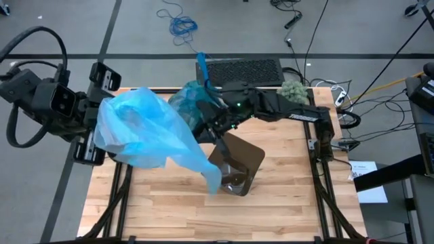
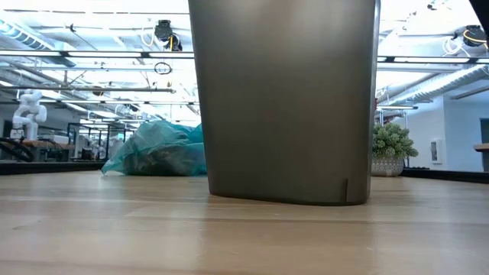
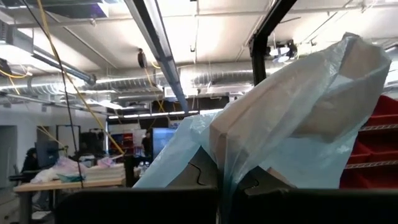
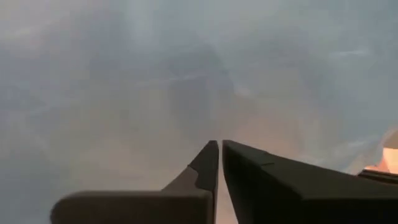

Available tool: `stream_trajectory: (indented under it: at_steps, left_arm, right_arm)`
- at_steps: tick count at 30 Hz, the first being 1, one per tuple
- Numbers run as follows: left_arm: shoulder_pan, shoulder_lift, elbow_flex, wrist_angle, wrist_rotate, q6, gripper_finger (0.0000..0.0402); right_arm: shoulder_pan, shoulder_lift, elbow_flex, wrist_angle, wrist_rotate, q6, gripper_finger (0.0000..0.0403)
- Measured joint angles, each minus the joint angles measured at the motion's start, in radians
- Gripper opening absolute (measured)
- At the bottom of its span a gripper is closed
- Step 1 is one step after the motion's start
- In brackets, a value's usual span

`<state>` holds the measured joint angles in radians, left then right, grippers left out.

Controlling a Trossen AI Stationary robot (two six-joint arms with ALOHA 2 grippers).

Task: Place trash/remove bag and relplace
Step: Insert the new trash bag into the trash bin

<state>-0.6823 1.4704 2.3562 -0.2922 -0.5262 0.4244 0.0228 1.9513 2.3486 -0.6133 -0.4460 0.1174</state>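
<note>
A light blue empty bag (image 1: 146, 132) stretches from my left gripper (image 3: 224, 194), at the table's left edge, toward the grey-brown bin (image 1: 239, 163) in the table's middle. The bag's narrow end (image 1: 213, 179) hangs at the bin's rim. My right gripper (image 4: 219, 144) reaches in from the right above the bin, shut, with blue film filling its wrist view. A full teal bag (image 1: 193, 98) lies on the table's far side (image 2: 157, 149). No loose trash shows. My left gripper is shut on the blue bag's film (image 3: 231, 168), which rises from between the fingers and drapes over them. The fingers slant upward, and the bag is lifted clear of the table. One layer or several, I cannot tell. My right gripper's fingertips (image 4: 211, 152) are shut in the blue bag's film (image 4: 217, 134), near the bag's bin end. The film veils the place of contact, so edge or fold cannot be told. The fingers come nearly level from the table's right.
A fuzzy grey-green ball (image 1: 293, 90) sits at the table's far right corner. A dark mat or keyboard (image 1: 244, 70) lies just beyond the far edge. Bare wood (image 1: 169, 210) lies near the front edge. Cables trail on the floor to the right.
</note>
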Motion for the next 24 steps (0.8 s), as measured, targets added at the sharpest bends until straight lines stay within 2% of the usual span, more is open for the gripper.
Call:
stream_trajectory:
  at_steps: [3,12,18,24]
  left_arm:
    - [0.000,0.000,0.000,0.001,0.000,-0.001,0.0000]
    - [0.026,0.029,0.000,0.018,0.013,-0.002,0.0000]
    - [0.120,0.101,0.000,0.095,0.129,-0.064,0.0000]
    - [0.230,0.143,-0.001,0.074,0.150,-0.196,0.0000]
  right_arm:
    - [0.016,-0.015,0.000,-0.049,-0.003,-0.004,0.0004]
    - [0.103,-0.160,0.001,-0.369,0.023,0.017,0.0000]
    - [0.166,-0.265,0.001,-0.485,0.215,0.083,0.0000]
    - [0.218,-0.354,0.001,-0.523,0.420,0.125,0.0000]
